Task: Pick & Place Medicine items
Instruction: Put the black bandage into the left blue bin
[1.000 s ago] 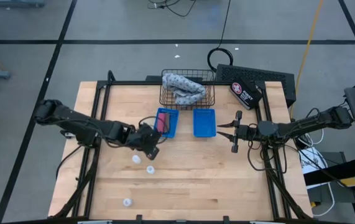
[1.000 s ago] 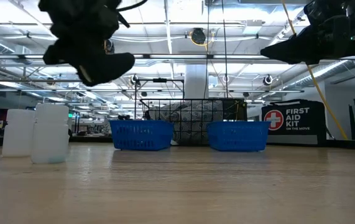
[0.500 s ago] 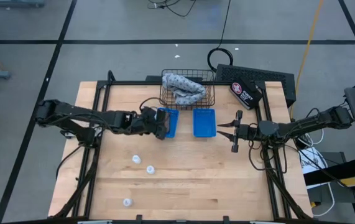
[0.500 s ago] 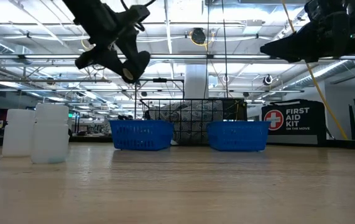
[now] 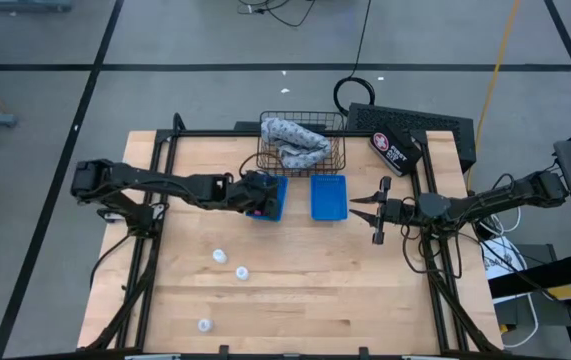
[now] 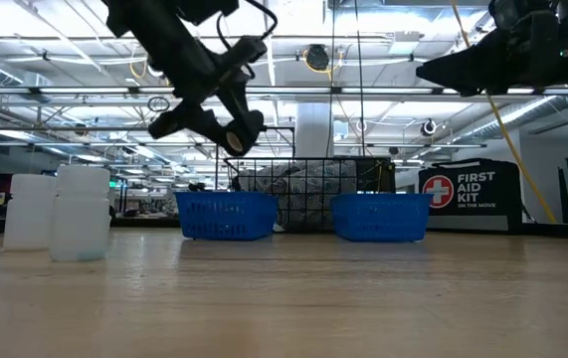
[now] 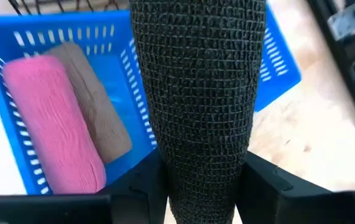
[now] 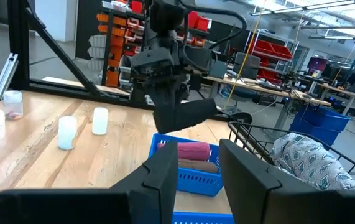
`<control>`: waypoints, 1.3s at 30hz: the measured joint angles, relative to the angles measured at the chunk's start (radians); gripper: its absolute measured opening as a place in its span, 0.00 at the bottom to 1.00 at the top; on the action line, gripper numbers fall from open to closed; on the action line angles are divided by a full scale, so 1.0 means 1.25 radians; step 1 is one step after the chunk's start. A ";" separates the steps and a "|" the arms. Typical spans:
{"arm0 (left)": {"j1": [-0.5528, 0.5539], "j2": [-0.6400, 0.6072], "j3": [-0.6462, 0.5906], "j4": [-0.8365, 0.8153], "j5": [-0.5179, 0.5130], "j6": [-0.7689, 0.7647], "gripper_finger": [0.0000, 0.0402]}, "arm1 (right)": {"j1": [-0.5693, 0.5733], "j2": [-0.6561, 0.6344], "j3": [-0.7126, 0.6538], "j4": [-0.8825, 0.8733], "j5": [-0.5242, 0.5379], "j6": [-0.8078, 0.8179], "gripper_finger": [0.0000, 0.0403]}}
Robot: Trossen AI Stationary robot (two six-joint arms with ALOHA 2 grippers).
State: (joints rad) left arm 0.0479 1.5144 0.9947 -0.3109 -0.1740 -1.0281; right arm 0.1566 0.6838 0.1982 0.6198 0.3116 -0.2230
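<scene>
Setup sat on a wooden table (image 5: 295, 290) with a black frame around its edges. Around the table, the floor (image 5: 195, 35) was grey concrete marked off with dark tape lines, and a black cable (image 5: 362, 45) ran across it toward the table's back edge, with a yellow one (image 5: 500, 50) off to the side. Looking level past the table, the room was a big open workshop with strip lights on the ceiling (image 6: 363, 40), red shelving (image 8: 286, 53) and workbenches (image 8: 270, 90) further back.
</scene>
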 joint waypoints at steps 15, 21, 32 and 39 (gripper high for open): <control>0.012 0.120 0.000 0.022 -0.021 0.012 0.38 | 0.000 0.000 0.000 -0.003 0.000 -0.001 0.26; 0.029 0.147 0.000 0.024 -0.022 0.020 0.38 | 0.000 0.000 0.000 -0.003 0.000 -0.001 0.26; 0.035 0.147 0.000 0.026 -0.022 0.029 0.43 | 0.000 0.000 0.000 -0.009 0.000 -0.002 0.26; 0.035 0.147 0.000 0.026 -0.022 0.031 0.54 | 0.000 0.000 0.000 -0.009 0.000 -0.005 0.26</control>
State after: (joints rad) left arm 0.0914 1.6978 0.9947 -0.2779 -0.2020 -0.9894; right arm 0.1566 0.6842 0.1982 0.6083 0.3119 -0.2291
